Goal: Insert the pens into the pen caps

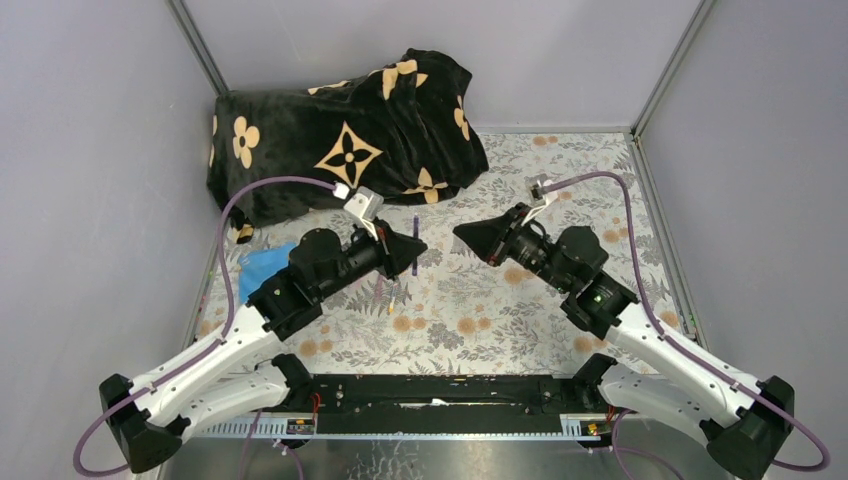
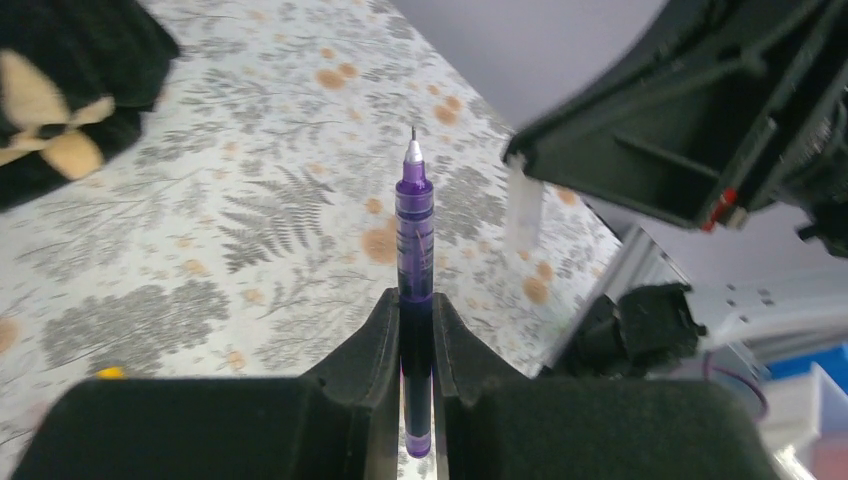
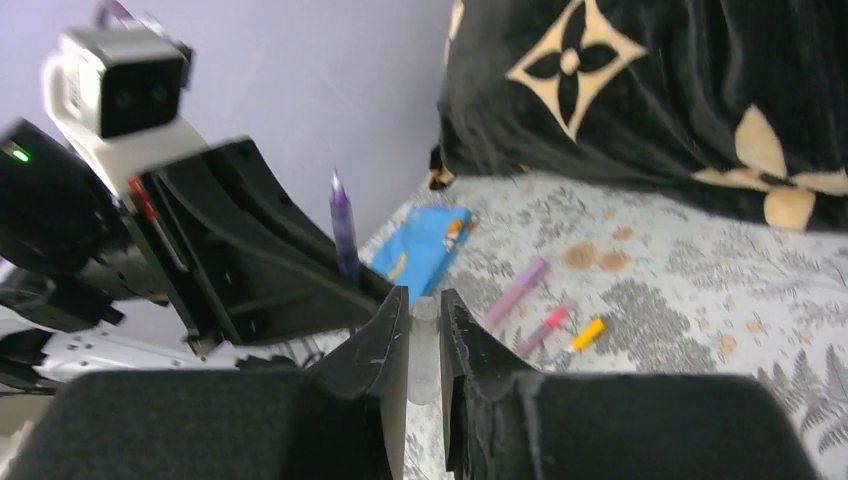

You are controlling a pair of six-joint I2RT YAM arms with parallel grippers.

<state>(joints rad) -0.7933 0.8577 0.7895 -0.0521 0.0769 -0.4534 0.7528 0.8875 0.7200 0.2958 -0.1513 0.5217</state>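
Two arms angled inward, nearly meeting at centre frame.
Left gripper [image 2: 415,305] clenches a slim translucent purple plastic pen [image 2: 414,230], long axis vertical in the wrist view, needle tip upward; right gripper [image 3: 424,300], opposite, grasps a short clear plastic cap [image 3: 425,350].

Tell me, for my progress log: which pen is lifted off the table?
The purple pen, clamped in the left end effector; the lilac, pink and orange-yellow ones lie flat on the table.
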